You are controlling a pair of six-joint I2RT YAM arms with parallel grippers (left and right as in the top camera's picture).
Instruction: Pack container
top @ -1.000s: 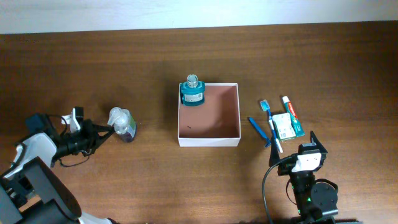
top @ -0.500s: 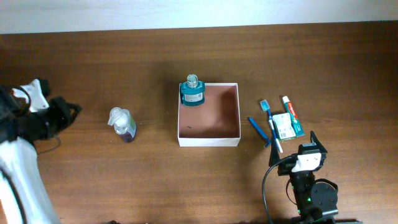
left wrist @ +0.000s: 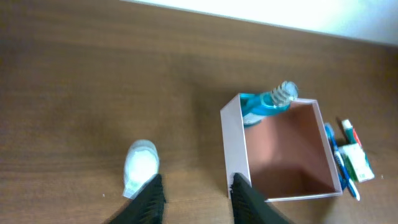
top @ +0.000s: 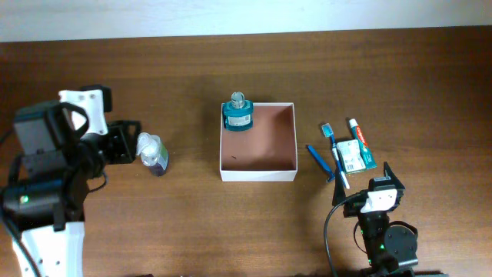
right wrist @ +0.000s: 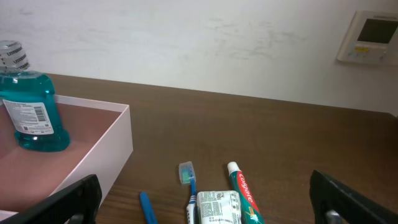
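Observation:
The container (top: pixel 258 170) is a square white-walled box with a reddish-brown inside, at the table's middle; it also shows in the left wrist view (left wrist: pixel 234 149) and right wrist view (right wrist: pixel 118 140). A teal mouthwash bottle (top: pixel 237 113) stands in its far left corner. A small clear bottle with purple liquid (top: pixel 151 152) lies to the left of the box. My left gripper (top: pixel 125 142) is open, well above that bottle; in the left wrist view (left wrist: pixel 196 190) the bottle (left wrist: pixel 140 168) lies by the left finger. My right gripper (top: pixel 361 188) is open and empty at the front right.
To the right of the box lie a blue toothbrush (top: pixel 333 150), a blue razor-like stick (top: pixel 317 159), a small green-white packet (top: pixel 352 155) and a toothpaste tube (top: pixel 359 135). They also show in the right wrist view, the toothpaste tube (right wrist: pixel 242 193) among them.
My left arm swung away to the far left edge and has come back, with its gripper now raised high above the table. The right arm has not moved.

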